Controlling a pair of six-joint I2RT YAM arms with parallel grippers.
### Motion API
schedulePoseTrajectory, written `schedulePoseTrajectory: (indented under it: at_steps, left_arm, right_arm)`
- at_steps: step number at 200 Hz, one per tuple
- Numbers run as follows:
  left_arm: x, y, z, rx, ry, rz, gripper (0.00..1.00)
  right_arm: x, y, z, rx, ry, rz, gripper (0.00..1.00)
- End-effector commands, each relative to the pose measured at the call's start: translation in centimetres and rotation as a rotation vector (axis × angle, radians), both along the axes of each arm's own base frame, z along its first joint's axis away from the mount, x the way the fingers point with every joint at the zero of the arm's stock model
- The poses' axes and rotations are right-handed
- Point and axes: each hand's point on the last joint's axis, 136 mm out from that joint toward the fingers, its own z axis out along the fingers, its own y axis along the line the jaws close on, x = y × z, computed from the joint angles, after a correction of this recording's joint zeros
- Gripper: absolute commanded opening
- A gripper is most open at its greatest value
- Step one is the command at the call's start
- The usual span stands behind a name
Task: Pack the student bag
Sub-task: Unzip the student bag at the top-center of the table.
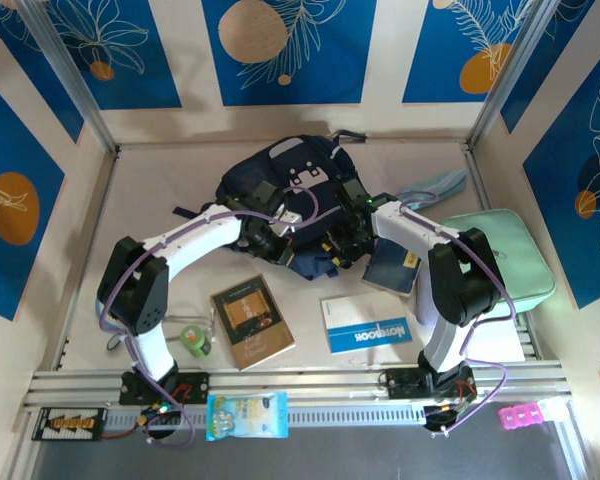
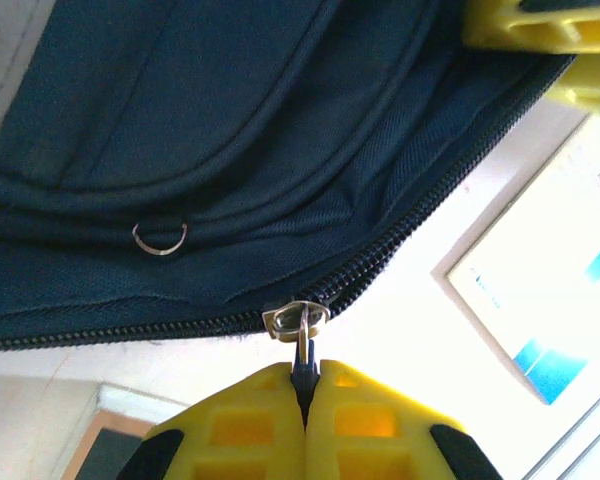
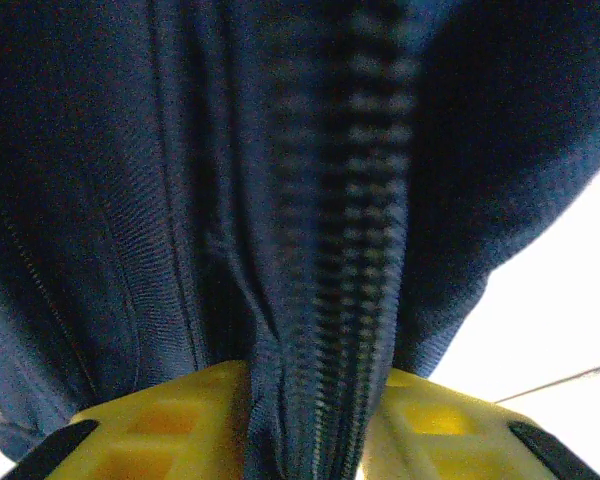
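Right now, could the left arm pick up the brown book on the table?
Probably not straight away: the left gripper is shut on the zipper pull of the student bag and would have to let go first. The brown book itself lies uncovered near that arm's base.

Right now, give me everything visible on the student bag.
The student bag is navy woven fabric with dark straps and a grey-white front patch. It lies slumped mid-table between both arms. A toothed zipper runs along its near edge. The left claw is shut on the silver zipper pull, and the right claw pinches the fabric at the zipper. A small metal ring hangs from a seam.
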Motion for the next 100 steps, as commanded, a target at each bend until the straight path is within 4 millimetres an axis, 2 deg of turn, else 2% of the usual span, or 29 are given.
schedulePoseTrajectory:
  at_steps: [1, 22, 50, 100]
  left_arm:
    - [0.3, 1.2, 0.7, 0.084, -0.041, -0.042, 0.0]
    - [0.7, 3.8, 0.1, 0.213, -0.062, -0.03, 0.0]
    - [1.6, 7.2, -0.6, 0.317, -0.077, 0.011, 0.0]
    - [4.7, 10.8, -1.8, 0.26, -0.058, 0.144, 0.0]
  right_arm:
    - [1.1, -1.1, 0.0, -0.04, -0.042, -0.025, 0.19]
    - [1.5, -1.6, 0.5, -0.04, -0.062, -0.027, 0.13]
    - [1.7, -2.3, 1.1, -0.043, -0.09, -0.04, 0.12]
    - [2.0, -2.6, 1.8, -0.053, -0.126, -0.026, 0.12]
